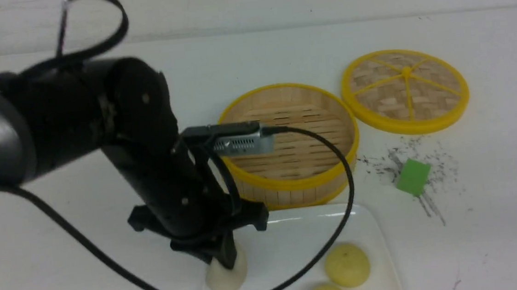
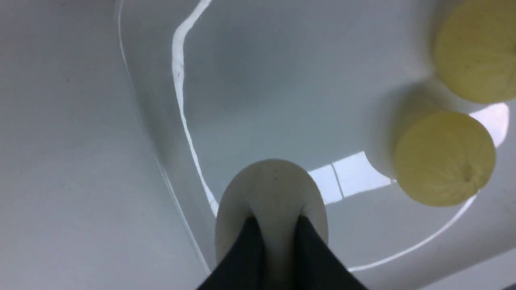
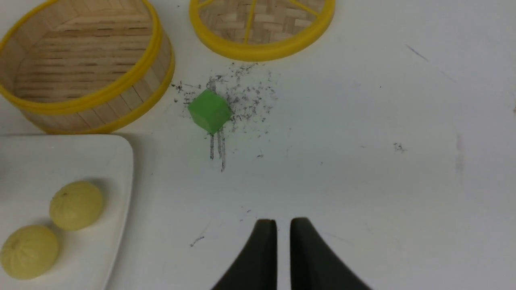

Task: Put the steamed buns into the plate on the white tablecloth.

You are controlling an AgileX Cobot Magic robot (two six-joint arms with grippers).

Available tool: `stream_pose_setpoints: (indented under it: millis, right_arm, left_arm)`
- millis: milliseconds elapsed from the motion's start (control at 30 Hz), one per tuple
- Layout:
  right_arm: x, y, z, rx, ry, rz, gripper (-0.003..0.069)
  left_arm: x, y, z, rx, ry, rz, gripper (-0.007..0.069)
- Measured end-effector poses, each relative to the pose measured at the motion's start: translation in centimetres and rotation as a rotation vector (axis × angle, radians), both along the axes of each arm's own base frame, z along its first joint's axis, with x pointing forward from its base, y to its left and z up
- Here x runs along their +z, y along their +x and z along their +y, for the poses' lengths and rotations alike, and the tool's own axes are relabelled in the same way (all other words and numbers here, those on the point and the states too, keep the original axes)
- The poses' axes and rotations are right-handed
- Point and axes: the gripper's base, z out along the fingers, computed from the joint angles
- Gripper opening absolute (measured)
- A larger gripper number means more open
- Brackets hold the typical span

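We see the white tablecloth lying flat, and four things rest directly on it. An open bamboo steamer basket with yellow rims stands upright around the middle. Its woven lid lies flat toward the far right, close to the basket but apart from it. A small green cube sits on the near side of the lid, on a patch of dark speckled marks with two thin strokes running toward the near edge. The glossy white square plate lies by the near edge, just beside the basket; we cannot tell whether they touch.
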Motion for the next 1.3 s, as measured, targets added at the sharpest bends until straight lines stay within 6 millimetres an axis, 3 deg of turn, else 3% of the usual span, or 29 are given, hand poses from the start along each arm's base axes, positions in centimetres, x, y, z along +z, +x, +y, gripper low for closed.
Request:
stream_pose_setpoints:
  millis: [167,300,533,733,867,967,1067,1167,1300]
  right_arm:
    - [0.0,0.0,0.0,0.001,0.001,0.001,0.0082]
    - [0.0,-0.4,0.0,0.010,0.013,0.036,0.0085]
    - [3.6,-2.6,-0.8,0.109,0.021,-0.057,0.0085]
    - [3.3,-5.7,-2.3,0.142,0.107,-0.156,0.0085]
    - [1.6,-7.5,-3.4,0.147,0.141,-0.214,0.0076]
    - [-0.2,-8.0,-3.7,0.158,0.123,-0.227,0.0018]
    - [-2.0,-7.0,-2.9,0.202,0.081,-0.276,-0.0015]
    - [-3.7,-5.0,-1.0,0.291,0.063,-0.352,-0.0015]
    - [-5.8,-2.7,1.3,0.389,0.064,-0.454,-0.0015]
  left_arm:
    - [-1.2,0.2,-1.4,-0.008,-0.024,-0.028,0.0213]
    - [-2.2,-1.1,-3.7,-0.100,-0.002,-0.048,0.0332]
    - [-2.2,-1.3,-4.1,-0.118,0.023,-0.083,0.0412]
    - [-1.3,-1.3,-3.8,-0.116,0.027,-0.118,0.0415]
    - [-0.1,-1.1,-3.9,-0.114,0.005,-0.150,0.0415]
    - [0.4,-0.9,-4.1,-0.113,-0.004,-0.162,0.0409]
    - [0.4,-0.9,-4.1,-0.114,-0.004,-0.166,0.0382]
    - [0.5,-0.9,-4.1,-0.115,-0.003,-0.168,0.0320]
    - [0.5,-0.9,-4.1,-0.116,-0.002,-0.170,0.0188]
